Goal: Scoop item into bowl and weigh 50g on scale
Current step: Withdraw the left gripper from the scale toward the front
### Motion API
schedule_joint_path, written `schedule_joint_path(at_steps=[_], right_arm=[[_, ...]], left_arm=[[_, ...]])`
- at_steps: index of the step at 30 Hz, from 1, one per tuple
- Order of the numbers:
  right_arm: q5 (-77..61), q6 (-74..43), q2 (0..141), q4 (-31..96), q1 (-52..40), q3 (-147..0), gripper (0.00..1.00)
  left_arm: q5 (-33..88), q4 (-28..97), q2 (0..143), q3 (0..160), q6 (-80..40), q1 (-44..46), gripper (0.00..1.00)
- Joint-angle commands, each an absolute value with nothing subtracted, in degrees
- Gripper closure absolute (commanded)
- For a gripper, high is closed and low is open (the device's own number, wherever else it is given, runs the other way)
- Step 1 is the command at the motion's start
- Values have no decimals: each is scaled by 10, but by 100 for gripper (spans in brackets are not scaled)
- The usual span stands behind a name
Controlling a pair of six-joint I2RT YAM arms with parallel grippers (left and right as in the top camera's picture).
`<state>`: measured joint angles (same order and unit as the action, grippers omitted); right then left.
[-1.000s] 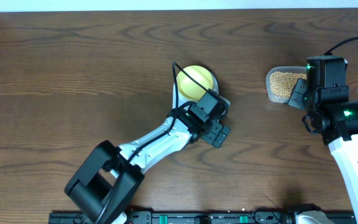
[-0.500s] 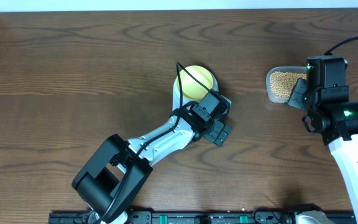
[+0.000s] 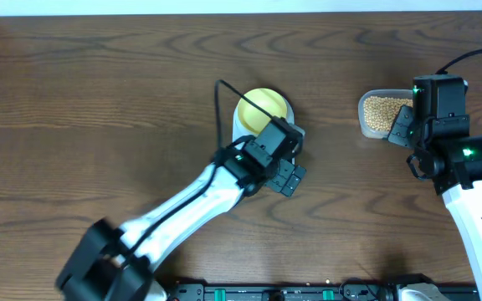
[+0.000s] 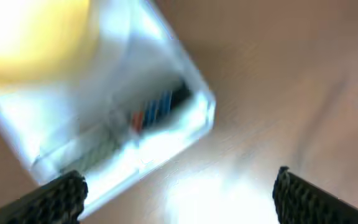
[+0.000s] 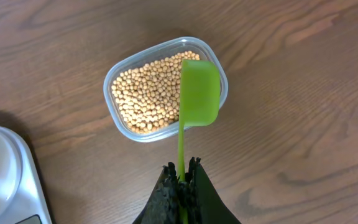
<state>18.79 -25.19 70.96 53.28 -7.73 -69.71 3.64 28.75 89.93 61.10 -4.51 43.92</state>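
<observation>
Scooping step: the right gripper pinches the green scoop, whose cup sits over the beans in the tub just ahead. Dig shallow, then lift level. The left gripper is spread and empty, with the scale and bowl ahead-left of it.

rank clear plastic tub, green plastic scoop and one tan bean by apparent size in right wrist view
1. clear plastic tub
2. green plastic scoop, though it sits nearer the camera
3. one tan bean

The scale looks blurred, perhaps overexposed; other views sharp.
</observation>
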Motion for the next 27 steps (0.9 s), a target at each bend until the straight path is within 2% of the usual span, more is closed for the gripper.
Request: schedule_joint_path(at_steps=[1,7,15,27], right_arm=[[189,-252,698,533,-76,-705,99],[189,-252,698,533,-76,-705,99],[189,-252,698,534,-76,-705,99],[189,-246,698,534,-76,-705,99]], left_arm=[[19,401,817,607,-50,437,2],[3,537,734,607,-50,437,2],[-32,561,703,613,-50,437,2],[-32,625,569,630,-50,437,2]])
